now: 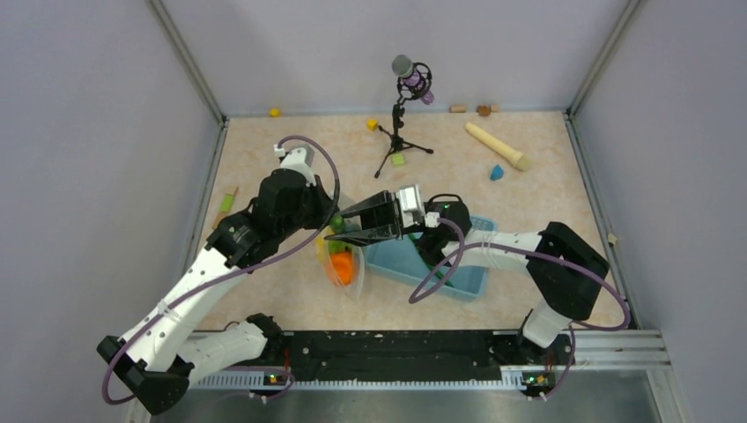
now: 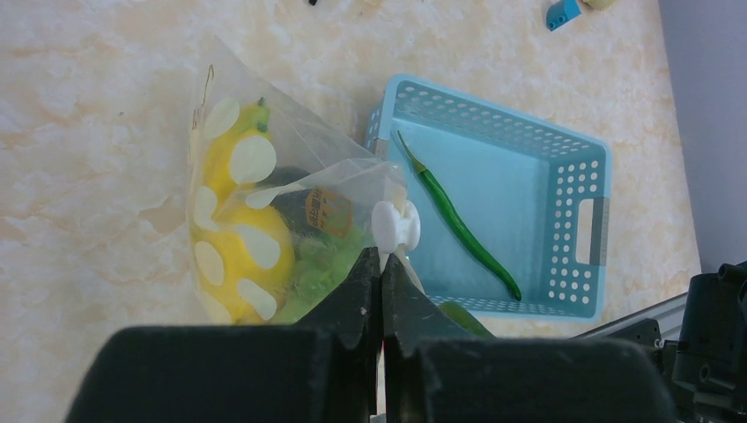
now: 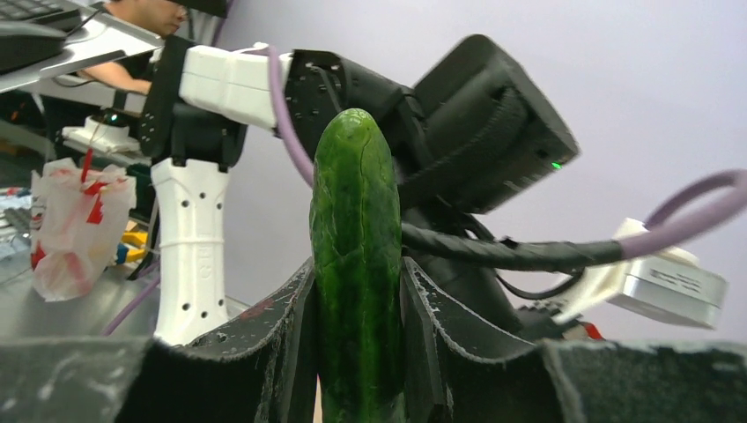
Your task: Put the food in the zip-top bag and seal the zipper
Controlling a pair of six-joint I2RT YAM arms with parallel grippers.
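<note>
Top view: the zip-top bag (image 1: 351, 269) stands at 9 o'clock of the blue basket (image 1: 462, 280), with the right gripper (image 1: 345, 227) reaching its raised mouth from 3 o'clock. Left wrist view: the left gripper (image 2: 380, 264) is pinched together on the bag's mouth edge below the white slider (image 2: 395, 226), apparently to hold the mouth up, and yellow fruit (image 2: 240, 231) and green grapes (image 2: 324, 264) are already inside. Right wrist view: the right gripper (image 3: 357, 295) is clamped on the cucumber (image 3: 355, 194), tip at 12 o'clock, probably to enter endwise.
</note>
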